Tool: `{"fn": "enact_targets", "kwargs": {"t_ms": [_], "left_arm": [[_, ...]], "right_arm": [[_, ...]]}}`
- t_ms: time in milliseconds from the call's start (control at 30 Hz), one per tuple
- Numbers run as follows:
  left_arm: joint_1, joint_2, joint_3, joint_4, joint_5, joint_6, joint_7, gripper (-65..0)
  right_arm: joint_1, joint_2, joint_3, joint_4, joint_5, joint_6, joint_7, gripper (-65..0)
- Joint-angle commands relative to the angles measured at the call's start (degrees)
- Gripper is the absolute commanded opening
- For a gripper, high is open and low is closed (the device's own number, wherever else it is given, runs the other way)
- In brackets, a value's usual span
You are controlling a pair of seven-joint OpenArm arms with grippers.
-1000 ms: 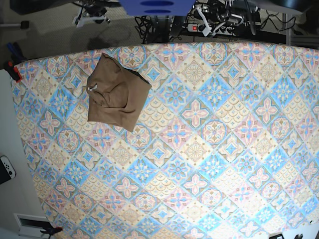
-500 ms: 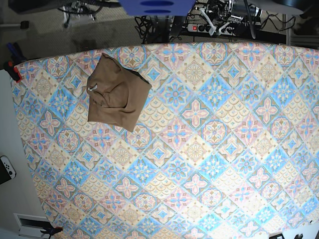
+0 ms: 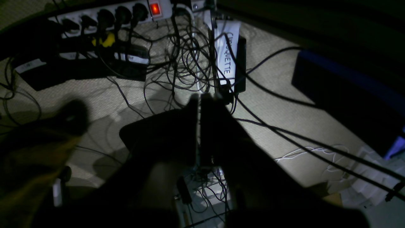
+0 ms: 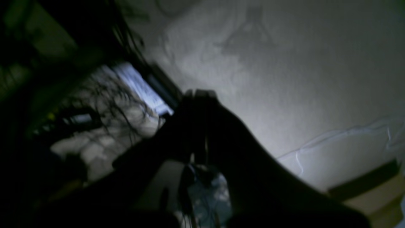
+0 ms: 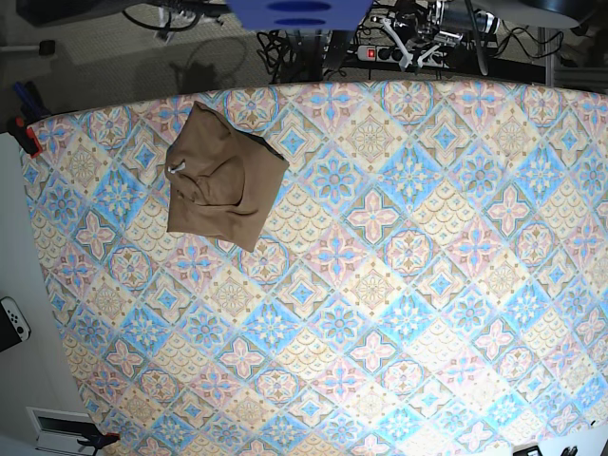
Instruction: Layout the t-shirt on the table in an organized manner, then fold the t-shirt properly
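Tan shirt (image 5: 224, 180) lies bunched on my table (image 5: 399, 313), far-left corner, unmoved | left gripper (image 3: 200, 98) pressed together | right gripper (image 4: 198, 95) together, both off-table over floor

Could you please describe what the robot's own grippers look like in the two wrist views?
Both show as dark, almost black silhouettes against the lit floor. The left gripper has two flat, broad fingers tapering to squared tips, split by a thin pale seam. The right gripper has the same wedge shape but is blurred. No markings are legible on either; the arms themselves are not visible.
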Motion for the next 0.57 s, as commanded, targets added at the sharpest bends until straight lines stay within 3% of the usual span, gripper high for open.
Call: {"fn": "enact_targets", "kwargs": {"t_ms": [0,533], "left_arm": [[0.0,-0.5,-0.1,0.0,-0.1,-0.3,0.0,-65.0],[-0.8,3.5,0.1,0.0,0.1,-0.1,0.0,-65.0]], "right_arm": [[0.2,1.1,0.1,0.2,0.4,-0.4,0.9,-65.0],[0.2,1.4,-0.1,0.2,0.2,-0.4,0.7,-65.0]]}}
